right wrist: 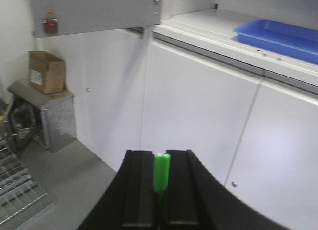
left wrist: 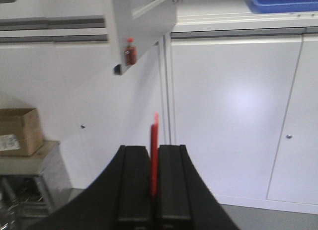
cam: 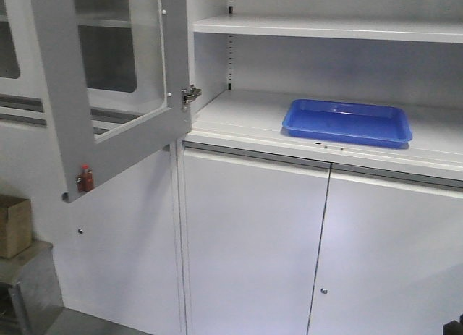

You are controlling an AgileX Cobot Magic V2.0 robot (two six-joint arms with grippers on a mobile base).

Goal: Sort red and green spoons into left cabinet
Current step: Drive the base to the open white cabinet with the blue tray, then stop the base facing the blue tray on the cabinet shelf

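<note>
My left gripper (left wrist: 153, 149) is shut on the red spoon (left wrist: 154, 155), which sticks up edge-on between the black fingers, in front of the white lower doors. My right gripper (right wrist: 159, 153) is shut on the green spoon (right wrist: 161, 173), whose end shows between its fingers. The pale grey cabinet has an open shelf (cam: 246, 118) with slotted uprights at its back corner; the shelf also shows in the left wrist view (left wrist: 208, 11) and the right wrist view (right wrist: 198, 24). Neither gripper shows in the front view.
A blue tray (cam: 347, 122) lies on the shelf. A glazed cabinet door (cam: 108, 96) hangs open at the left, with a red latch (cam: 85, 179) at its lower corner. White lower doors (cam: 253, 241) are closed. A cardboard box (right wrist: 46, 71) sits on a metal stand at the left.
</note>
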